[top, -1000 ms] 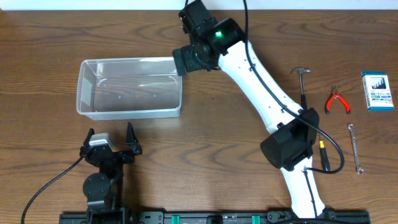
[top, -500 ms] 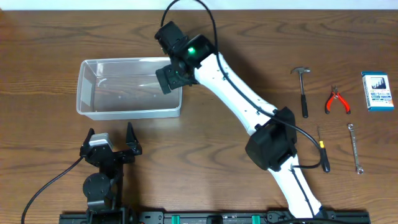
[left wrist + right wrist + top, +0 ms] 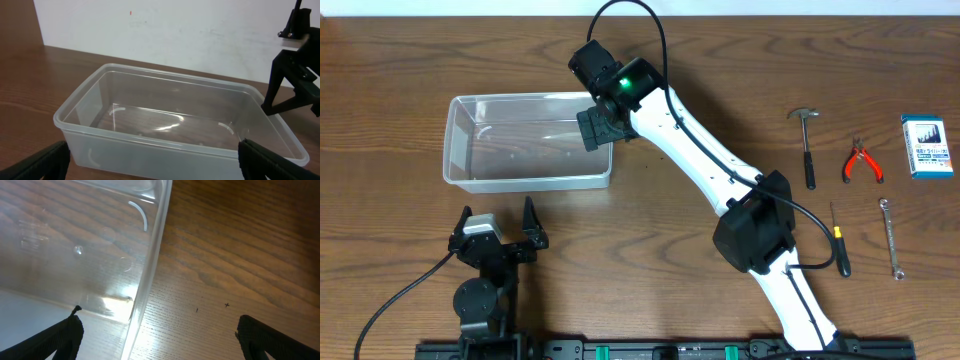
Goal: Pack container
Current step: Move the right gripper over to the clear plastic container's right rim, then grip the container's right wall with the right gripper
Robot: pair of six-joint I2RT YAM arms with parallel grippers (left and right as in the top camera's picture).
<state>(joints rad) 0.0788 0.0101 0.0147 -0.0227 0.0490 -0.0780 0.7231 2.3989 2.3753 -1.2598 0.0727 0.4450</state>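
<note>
The container point(image 3: 525, 97) is a clear, empty plastic tub on the left half of the table. My right gripper point(image 3: 600, 128) hangs over its right end, open. In the right wrist view the right gripper point(image 3: 159, 330) straddles the container's right wall point(image 3: 150, 265), one finger over the inside and one over the bare wood, touching nothing. My left gripper point(image 3: 497, 210) rests open near the front left, just short of the tub. In the left wrist view the container point(image 3: 150, 125) fills the picture, with the left gripper point(image 3: 152, 160) open before its near wall and the right gripper point(image 3: 295, 75) at its far right end.
Hand tools lie on the right side: a hammer point(image 3: 807, 145), red pliers point(image 3: 862, 162), a wrench point(image 3: 891, 237) and a screwdriver point(image 3: 838, 245). A small blue-and-white box point(image 3: 927, 146) sits at the far right edge. The right arm spans the table's middle.
The right arm has swung left from beyond the tub's back right corner to over its right end, staying open. The left arm and the tub have not moved.
</note>
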